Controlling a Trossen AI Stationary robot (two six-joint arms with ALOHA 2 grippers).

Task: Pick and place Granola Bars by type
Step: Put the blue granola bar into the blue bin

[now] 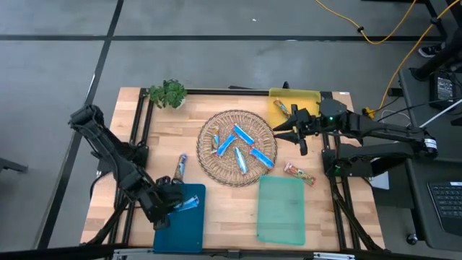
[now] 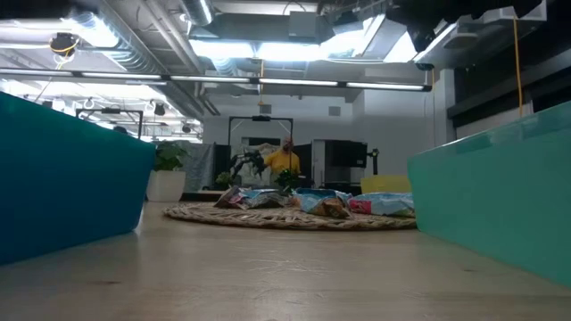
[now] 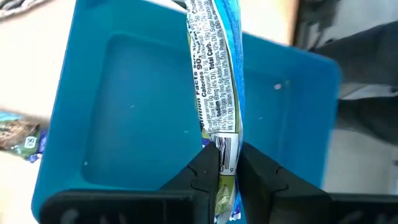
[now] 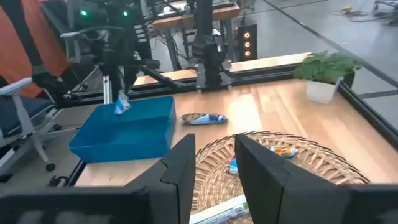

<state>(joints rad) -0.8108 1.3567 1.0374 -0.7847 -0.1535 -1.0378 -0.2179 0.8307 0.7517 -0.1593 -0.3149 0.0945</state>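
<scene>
The left tool point(image 3: 219, 177), fingers pinched on one end of a blue-wrapped granola bar point(image 3: 216, 81), holds it over the blue tray point(image 3: 130, 112), evidently the blue type's destination, while the right tool point(image 1: 292, 130), fingers apart, waits at the wicker mat point(image 1: 216, 170).

a lab: exposed ceiling ducts point(image 2: 134, 40), office chair point(image 4: 25, 118), cabled floor.

blue tray point(image 1: 182, 225), green tray point(image 1: 281, 211), yellow tray point(image 1: 307, 97), wicker mat point(image 1: 216, 165), plant point(image 1: 168, 93)
</scene>
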